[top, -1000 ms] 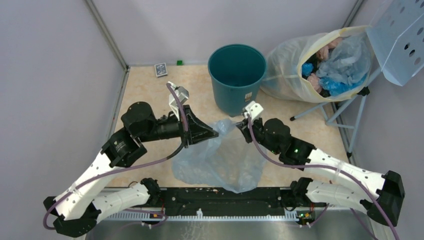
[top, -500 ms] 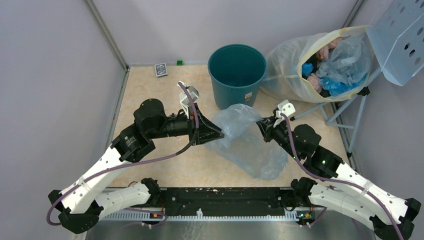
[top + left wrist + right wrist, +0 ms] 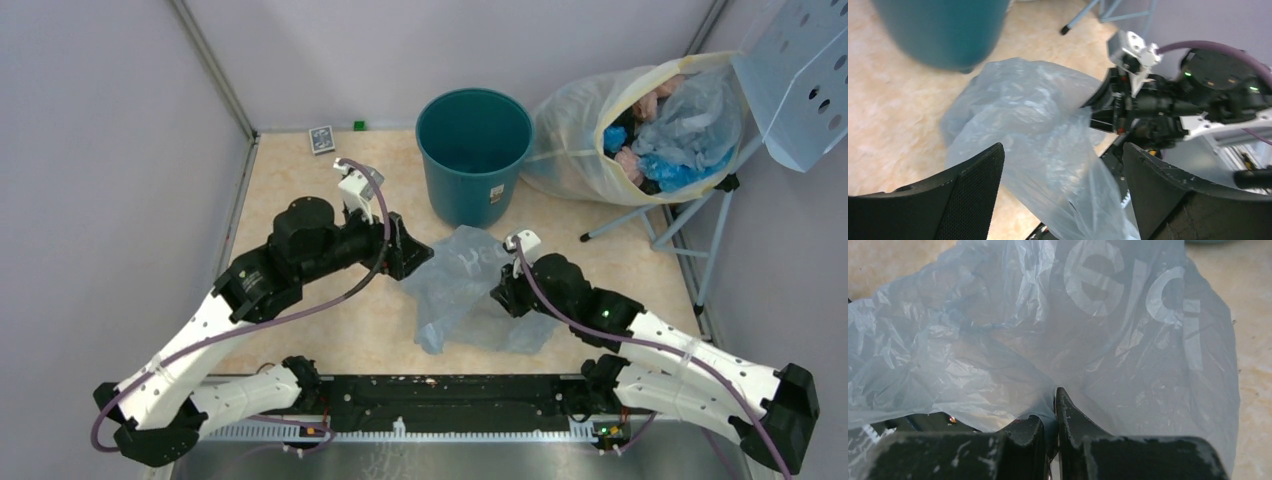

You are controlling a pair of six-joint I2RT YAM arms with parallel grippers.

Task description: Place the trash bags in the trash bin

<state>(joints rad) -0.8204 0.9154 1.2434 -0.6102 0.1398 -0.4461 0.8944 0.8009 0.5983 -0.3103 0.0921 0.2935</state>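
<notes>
The pale-blue, crinkly trash bag (image 3: 462, 285) with white lettering hangs from my right gripper above the table just in front of the dark-teal trash bin (image 3: 473, 150). My left gripper (image 3: 418, 258) is open at the bag's left edge. In the left wrist view the trash bag (image 3: 1038, 135) shows between and beyond the wide-apart fingers (image 3: 973, 185), loose and unpinched, with the trash bin (image 3: 943, 30) at top left. My right gripper (image 3: 503, 292) is shut on the bag's right side. The right wrist view has my right gripper (image 3: 1055, 402) pinching a fold of the trash bag (image 3: 1098, 330).
A big yellowish sack (image 3: 600, 130) stuffed with blue and pink bags leans right of the bin, beside a perforated metal panel (image 3: 800, 80) on a stand. A small card box (image 3: 321, 139) and a green bit (image 3: 359, 125) sit by the back wall.
My left gripper has opened, let go of the bag and drawn back left. The right gripper came back towards the near edge with the bag, which is still held up off the table.
</notes>
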